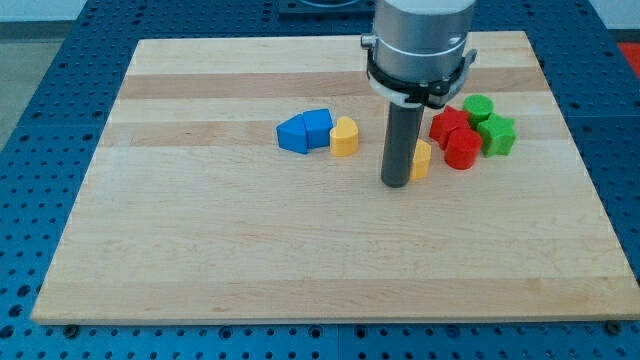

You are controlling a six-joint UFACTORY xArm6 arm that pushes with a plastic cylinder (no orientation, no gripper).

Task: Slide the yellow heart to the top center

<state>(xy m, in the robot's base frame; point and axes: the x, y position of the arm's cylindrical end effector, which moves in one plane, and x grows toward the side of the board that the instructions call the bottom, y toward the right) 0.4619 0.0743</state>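
The dark rod hides the left part of a small yellow block (423,158), so its shape is hard to make out. A second yellow block, heart-like (344,136), stands near the middle of the light wooden board (200,250), touching the two blue blocks (305,131) on its left; its rounded top faces up, but I cannot tell its long axis. The arm comes down vertical from the view's top, and my tip (396,184) rests just beside the hidden yellow block; it has no fingers and grasps nothing. Red blocks (455,135) and green blocks (489,124) cluster at right
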